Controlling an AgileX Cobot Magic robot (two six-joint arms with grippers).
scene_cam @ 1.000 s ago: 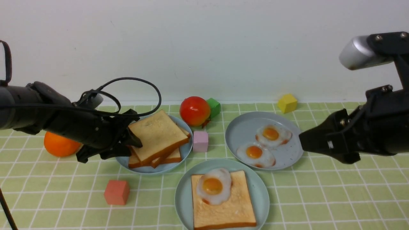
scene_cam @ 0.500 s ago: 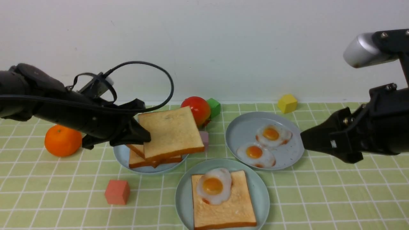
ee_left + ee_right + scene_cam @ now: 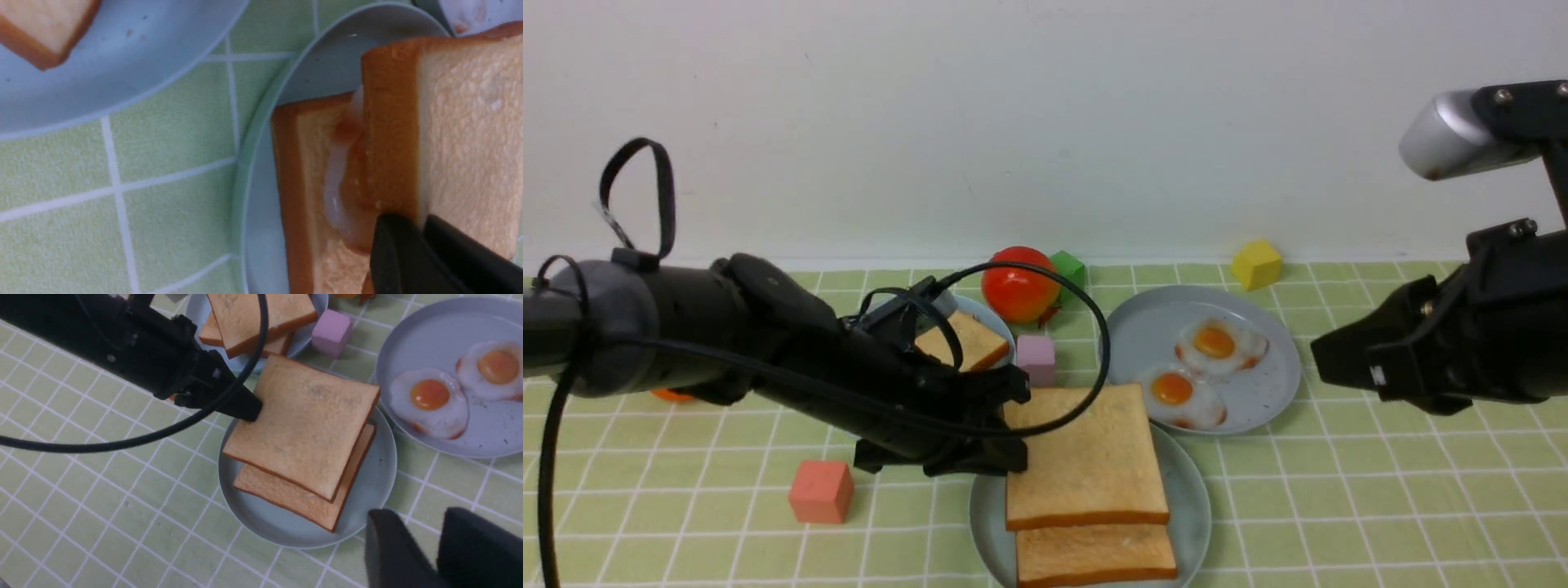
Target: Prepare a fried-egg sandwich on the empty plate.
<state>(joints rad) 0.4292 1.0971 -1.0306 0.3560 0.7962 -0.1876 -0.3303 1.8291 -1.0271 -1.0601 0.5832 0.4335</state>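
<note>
My left gripper (image 3: 1013,425) is shut on the edge of a golden toast slice (image 3: 1082,457) and holds it level over the mint plate (image 3: 1194,498). A second toast slice (image 3: 1094,555) lies on that plate, and the held slice overlaps it, shifted toward the far side. The egg is hidden in the front view. In the left wrist view the egg (image 3: 337,192) shows between the two slices, by my left gripper (image 3: 416,222). My right gripper (image 3: 1319,359) hovers right of the plates, slightly open and empty; it also shows in the right wrist view (image 3: 427,522).
A blue-grey plate (image 3: 1003,331) with leftover toast (image 3: 960,343) sits behind my left arm. Another blue-grey plate (image 3: 1131,327) holds two eggs (image 3: 1172,388). Around them are a tomato (image 3: 1017,286), green (image 3: 1068,269), pink (image 3: 1036,359), yellow (image 3: 1256,263) and red (image 3: 821,490) cubes.
My left gripper lifted the top toast slice off the pile and carried it toward me and to the right, over the mint plate, covering the egg. The right arm barely moved.
</note>
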